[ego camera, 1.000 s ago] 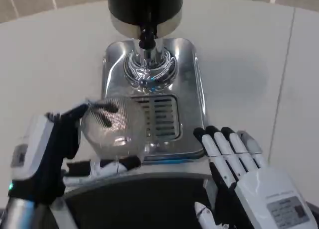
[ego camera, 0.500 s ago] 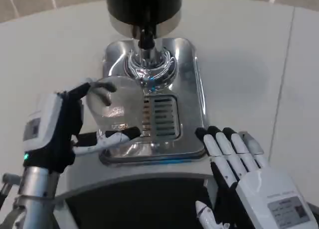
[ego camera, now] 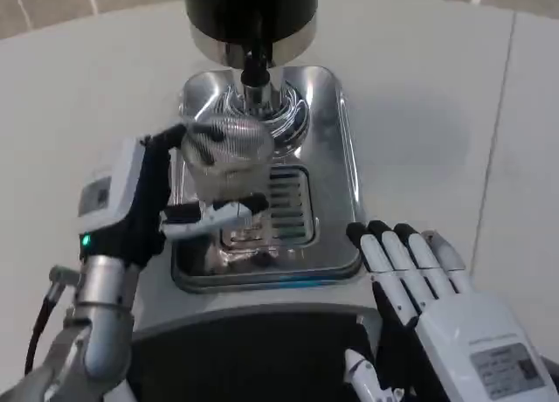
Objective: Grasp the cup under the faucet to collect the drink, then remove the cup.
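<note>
Right under the faucet (ego camera: 254, 72) was where the cup (ego camera: 225, 162) had ended up. A second earlier it was closer to me, near the front edge of the drip tray (ego camera: 336, 157) and over to the faucet's left, and half a second earlier it was only partway there. So the left hand (ego camera: 144, 205) had carried it in toward the faucet the whole time. From the look of it, that meant the "get it under the spout" part was basically done and the cup was lined up to catch the drink, though I couldn't tell if anything was actually pouring, and the clear plastic made it hard to say whether there was liquid inside.

Left hand was clamped on the cup: dark fingers wrapped over its upper rim on the side away from the faucet, and a white and black finger lying across its lower front. The cup looked lifted a bit above the tray's slotted grate (ego camera: 284, 205) rather than resting on it, but I wouldn't swear to that.

Right hand (ego camera: 437, 310) hadn't budged, same spot just off the tray's front right corner, well apart from the faucet, fingers straight and side by side, holding nothing and not touching the cup.
</note>
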`<state>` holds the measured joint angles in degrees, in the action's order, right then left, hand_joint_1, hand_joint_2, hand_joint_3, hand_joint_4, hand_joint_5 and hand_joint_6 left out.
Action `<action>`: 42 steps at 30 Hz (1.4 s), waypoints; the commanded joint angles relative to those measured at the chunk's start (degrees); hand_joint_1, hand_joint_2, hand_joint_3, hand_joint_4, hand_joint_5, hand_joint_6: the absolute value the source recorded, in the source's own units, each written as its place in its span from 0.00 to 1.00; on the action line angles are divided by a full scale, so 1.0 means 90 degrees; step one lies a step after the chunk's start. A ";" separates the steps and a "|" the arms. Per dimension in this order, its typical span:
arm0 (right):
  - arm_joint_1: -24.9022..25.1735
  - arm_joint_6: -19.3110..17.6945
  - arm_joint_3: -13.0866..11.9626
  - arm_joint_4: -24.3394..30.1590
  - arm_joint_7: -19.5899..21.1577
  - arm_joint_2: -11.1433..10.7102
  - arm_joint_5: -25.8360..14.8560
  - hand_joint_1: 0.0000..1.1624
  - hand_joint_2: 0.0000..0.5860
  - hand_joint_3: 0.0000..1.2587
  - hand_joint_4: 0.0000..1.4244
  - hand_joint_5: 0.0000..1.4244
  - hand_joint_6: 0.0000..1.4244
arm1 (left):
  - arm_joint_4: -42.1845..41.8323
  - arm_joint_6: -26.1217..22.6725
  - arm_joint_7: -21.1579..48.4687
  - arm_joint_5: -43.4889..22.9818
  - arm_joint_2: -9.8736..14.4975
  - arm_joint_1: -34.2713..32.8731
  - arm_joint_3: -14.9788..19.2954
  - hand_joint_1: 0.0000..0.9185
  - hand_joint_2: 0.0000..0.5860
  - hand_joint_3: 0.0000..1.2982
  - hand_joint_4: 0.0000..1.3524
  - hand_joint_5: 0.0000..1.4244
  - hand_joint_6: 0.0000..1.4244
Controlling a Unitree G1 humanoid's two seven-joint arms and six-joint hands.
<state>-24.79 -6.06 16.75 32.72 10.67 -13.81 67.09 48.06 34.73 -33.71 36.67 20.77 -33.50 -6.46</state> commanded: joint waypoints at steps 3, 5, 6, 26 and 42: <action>0.0040 0.0070 0.0015 0.0029 -0.0085 0.0033 -0.0024 0.00 1.00 0.00 0.00 0.00 0.00 | 0.0608 -0.0057 -0.0345 -0.0123 -0.0012 -0.0434 -0.0165 0.74 0.11 0.82 0.90 0.99 1.00; 0.0074 0.0081 -0.0004 0.0015 -0.0082 0.0033 -0.0031 0.00 1.00 0.00 0.00 0.00 0.00 | 0.0691 -0.0041 -0.0382 -0.0142 -0.0044 -0.0454 -0.0217 0.74 0.11 0.82 0.90 0.99 1.00; 0.0085 0.0086 -0.0010 0.0011 -0.0081 0.0033 -0.0033 0.00 1.00 0.00 0.00 0.00 0.00 | 0.0722 -0.0042 -0.0398 -0.0148 -0.0063 -0.0455 -0.0239 0.74 0.11 0.82 0.90 0.99 1.00; 0.0139 0.0202 0.0013 -0.0067 -0.0080 0.0081 -0.0055 0.00 1.00 0.01 0.00 0.00 0.00 | 0.0927 -0.0092 -0.0694 -0.0179 -0.0108 -0.0494 -0.0503 0.53 0.14 0.66 0.74 0.92 1.00; 0.0295 0.0204 0.0038 -0.0215 -0.0145 0.0053 -0.0150 0.00 1.00 0.01 0.00 0.00 0.00 | 0.0991 -0.0119 -0.0719 -0.0268 0.0003 -0.0466 -0.0590 0.20 0.00 0.16 0.21 0.53 0.67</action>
<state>-22.17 -4.62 16.93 31.36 9.86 -13.31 65.95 56.62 33.70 -39.44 34.44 19.93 -37.89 -11.69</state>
